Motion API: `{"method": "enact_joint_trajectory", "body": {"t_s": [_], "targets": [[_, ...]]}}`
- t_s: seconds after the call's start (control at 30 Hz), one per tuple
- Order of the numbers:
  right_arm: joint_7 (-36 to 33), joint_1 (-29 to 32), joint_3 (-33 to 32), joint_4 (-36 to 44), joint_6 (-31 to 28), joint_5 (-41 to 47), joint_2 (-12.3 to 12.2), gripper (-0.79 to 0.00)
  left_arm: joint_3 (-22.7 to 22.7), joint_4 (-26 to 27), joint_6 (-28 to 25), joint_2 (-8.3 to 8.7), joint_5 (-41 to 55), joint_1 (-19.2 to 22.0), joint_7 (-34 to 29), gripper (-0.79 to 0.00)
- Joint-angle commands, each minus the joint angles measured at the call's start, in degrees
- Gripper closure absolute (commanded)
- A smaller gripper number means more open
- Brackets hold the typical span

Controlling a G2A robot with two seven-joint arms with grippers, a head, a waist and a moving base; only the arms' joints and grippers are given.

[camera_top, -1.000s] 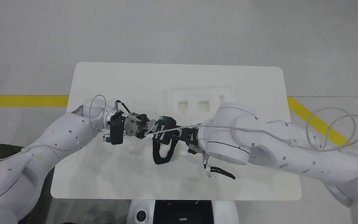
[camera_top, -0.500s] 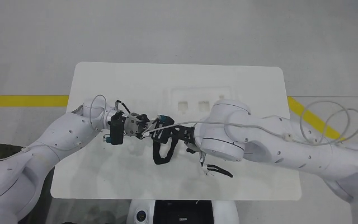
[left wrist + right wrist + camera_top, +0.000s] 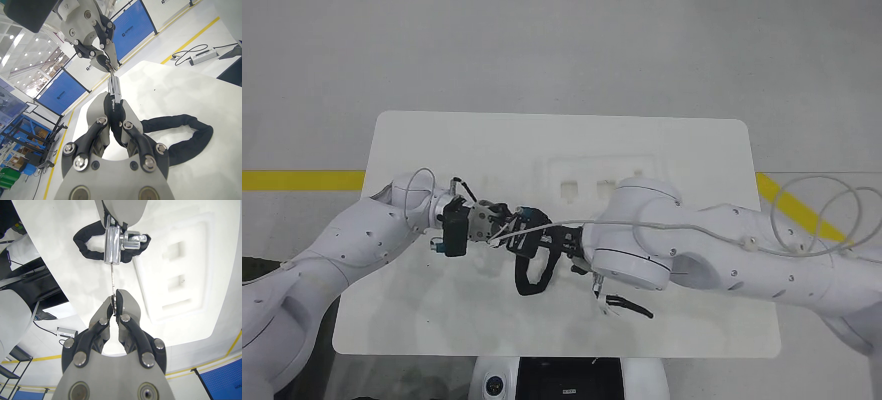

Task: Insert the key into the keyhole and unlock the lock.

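White rounded table [image 3: 692, 150], shallow white moulded tray [image 3: 602, 180] at its back-middle. Black fabric-sleeved cable lock [image 3: 189, 123] is held up over the table between the two arms, loop hanging below. Left gripper [image 3: 114, 102] clamped narrow on sleeve right at the shiny chrome cylinder lock body [image 3: 112, 245], pointing it at the other arm. Right gripper [image 3: 113, 298] pinched tight on head of thin silver key [image 3: 112, 279]. Key tip meets keyhole in cylinder end, most of blade exposed. Step: insertion, likely just begun. Next: push straight along cylinder axis until seated, then twist; any tilt risks jamming.
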State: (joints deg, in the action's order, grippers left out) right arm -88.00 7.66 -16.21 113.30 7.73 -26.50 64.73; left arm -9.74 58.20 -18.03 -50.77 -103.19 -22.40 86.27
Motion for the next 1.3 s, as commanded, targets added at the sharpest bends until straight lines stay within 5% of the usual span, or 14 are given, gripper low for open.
{"method": "enact_joint_trajectory", "body": {"t_s": [0.0,0.87,1.27], "targets": [[0.0,-0.3,0.2,0.0,0.0,0.1,0.3,0.0,0.0,0.1,-0.2,-0.04,0.0,0.1,-0.2,0.0],[0.0,-0.9,1.1,-1.5,0.5,0.9,1.7,0.0,0.0,0.2,-1.2,-0.12,-0.1,0.1,-1.3,0.0],[1.2,4.8,-5.2,-1.0,-1.1,1.8,-1.3,0.0,0.0,0.1,-1.1,1.07,1.5,-2.5,-1.1,0.0]]}}
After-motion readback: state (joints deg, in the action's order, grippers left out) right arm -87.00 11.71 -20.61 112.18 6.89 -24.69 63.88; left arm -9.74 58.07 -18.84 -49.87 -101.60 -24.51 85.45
